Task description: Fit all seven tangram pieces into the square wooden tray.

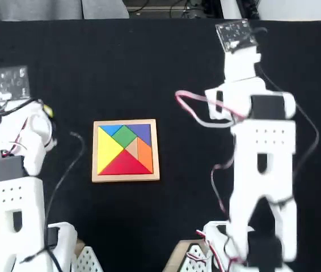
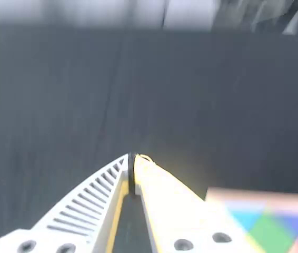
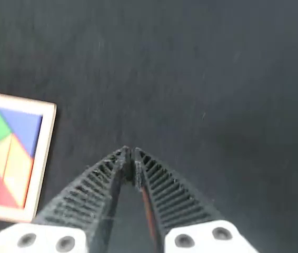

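The square wooden tray (image 1: 96,170) lies flat in the middle of the black table, between the two arms. Several coloured tangram pieces fill it edge to edge: yellow (image 1: 107,150), red (image 1: 125,164), green (image 1: 125,136), orange (image 1: 144,153), tan and two blues. My left gripper (image 2: 133,158) is shut and holds nothing; it hangs over bare cloth with a corner of the tray (image 2: 228,196) beside it. My right gripper (image 3: 132,153) is also shut and holds nothing, over bare cloth a short way from the tray's edge (image 3: 45,142).
The left arm (image 1: 13,164) stands folded at the table's left, the right arm (image 1: 260,153) at its right, with loose cables (image 1: 197,110) hanging from it. A black cable (image 1: 72,156) trails near the tray's left side.
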Motion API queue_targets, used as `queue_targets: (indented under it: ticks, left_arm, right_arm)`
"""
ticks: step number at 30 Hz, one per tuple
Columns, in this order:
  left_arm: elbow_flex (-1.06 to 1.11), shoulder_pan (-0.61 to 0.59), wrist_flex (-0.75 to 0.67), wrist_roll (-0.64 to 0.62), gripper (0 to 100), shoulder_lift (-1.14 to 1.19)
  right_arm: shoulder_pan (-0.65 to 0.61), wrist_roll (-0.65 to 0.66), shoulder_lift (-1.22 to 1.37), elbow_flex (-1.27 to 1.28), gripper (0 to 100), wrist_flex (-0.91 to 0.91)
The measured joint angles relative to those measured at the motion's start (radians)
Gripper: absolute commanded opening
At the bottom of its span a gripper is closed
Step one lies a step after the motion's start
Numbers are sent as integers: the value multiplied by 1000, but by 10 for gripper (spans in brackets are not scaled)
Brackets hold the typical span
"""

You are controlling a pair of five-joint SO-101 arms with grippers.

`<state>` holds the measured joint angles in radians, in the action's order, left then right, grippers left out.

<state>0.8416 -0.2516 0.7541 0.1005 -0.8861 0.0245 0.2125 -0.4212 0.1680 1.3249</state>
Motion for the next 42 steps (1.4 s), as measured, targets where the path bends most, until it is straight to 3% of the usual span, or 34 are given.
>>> queue_targets:
  ticks: [4, 11, 20, 28, 34, 38, 42]
  left_arm:
    - [-98, 35, -84, 0, 30, -103]
    - [-158, 37, -57, 0, 30, -420]
    - [46, 38, -41, 0, 30, -921]
    - [60, 38, 100, 0, 30, -936]
    - [95, 37, 109, 0, 30, -937]
    - [267, 35, 86, 0, 30, -936]
    - [554, 35, -35, 0, 30, -933]
  right_arm:
    - [8, -3, -167, 28, 11, -61]
    - [8, -5, -537, 57, 11, -74]
    - [8, -6, -964, 284, 11, -130]
    - [5, -6, -1370, 546, 13, -155]
    - [5, -6, -1384, 631, 15, -226]
    - [6, -6, -1384, 795, 15, -319]
    - [6, -6, -1384, 1077, 15, -460]
